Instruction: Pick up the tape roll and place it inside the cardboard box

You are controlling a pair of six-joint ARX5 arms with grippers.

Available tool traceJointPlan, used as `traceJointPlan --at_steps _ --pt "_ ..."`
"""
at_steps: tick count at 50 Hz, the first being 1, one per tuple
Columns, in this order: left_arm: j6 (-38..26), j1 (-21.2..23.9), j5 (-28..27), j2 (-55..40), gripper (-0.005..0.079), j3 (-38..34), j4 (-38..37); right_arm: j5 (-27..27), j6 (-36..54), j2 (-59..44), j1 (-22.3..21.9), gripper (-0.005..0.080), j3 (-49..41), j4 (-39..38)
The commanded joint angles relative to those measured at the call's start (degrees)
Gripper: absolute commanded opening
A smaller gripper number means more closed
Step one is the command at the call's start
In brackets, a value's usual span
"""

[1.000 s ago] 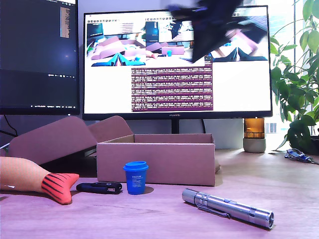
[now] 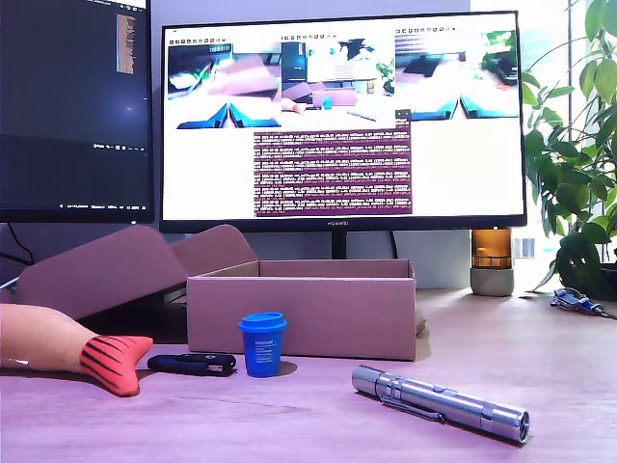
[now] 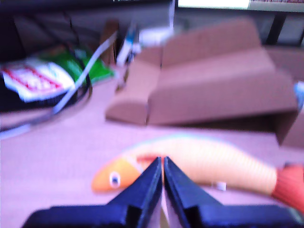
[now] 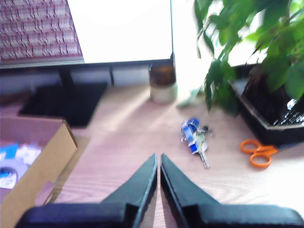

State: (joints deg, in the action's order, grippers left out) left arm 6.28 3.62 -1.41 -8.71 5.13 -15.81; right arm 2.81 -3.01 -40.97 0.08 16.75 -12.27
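Observation:
The cardboard box [image 2: 301,318] stands mid-table in the exterior view, its front wall hiding the inside. In the second wrist view a corner of the cardboard box [image 4: 40,161] shows, and a pale ring that looks like the tape roll [image 4: 8,173] lies inside it, blurred and cut by the picture's edge. My second gripper [image 4: 158,159] is shut with nothing in it, above bare wood beside the box. My first gripper [image 3: 163,164] is shut and empty over an orange fish toy [image 3: 213,161]. Neither arm shows in the exterior view.
In front of the box are a blue cup [image 2: 262,342], a black object [image 2: 193,363], the fish toy [image 2: 58,342] and a silver flashlight [image 2: 439,400]. Rounded cardboard flaps [image 2: 106,265] lean behind. Keys [image 4: 194,135], orange scissors [image 4: 259,152], a plant [image 4: 247,47] and monitors [image 2: 337,116] surround.
A dark blurred arm that hung high in front of the monitor above the box has left the exterior view. Nothing on the table has moved.

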Motion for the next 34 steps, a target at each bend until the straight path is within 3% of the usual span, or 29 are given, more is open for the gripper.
traceJointPlan --at_steps 1,7,21,34 --pt "0.3 0.0 0.0 0.1 -0.0024 -1.0 -0.7 0.6 -0.2 1.9 0.2 -0.0012 -4.2 -2.2" --pt "0.3 0.0 0.0 0.1 -0.0024 -1.0 -2.9 3.7 -0.2 6.7 0.5 -0.0012 -8.6 -3.7" --pt "0.3 0.0 0.0 0.1 -0.0024 -1.0 -4.4 3.7 3.3 18.4 1.2 -0.0012 -11.5 2.8" --pt "0.3 0.0 0.0 0.1 -0.0024 -1.0 -4.4 3.7 3.3 25.9 1.2 -0.0012 -11.5 2.5"
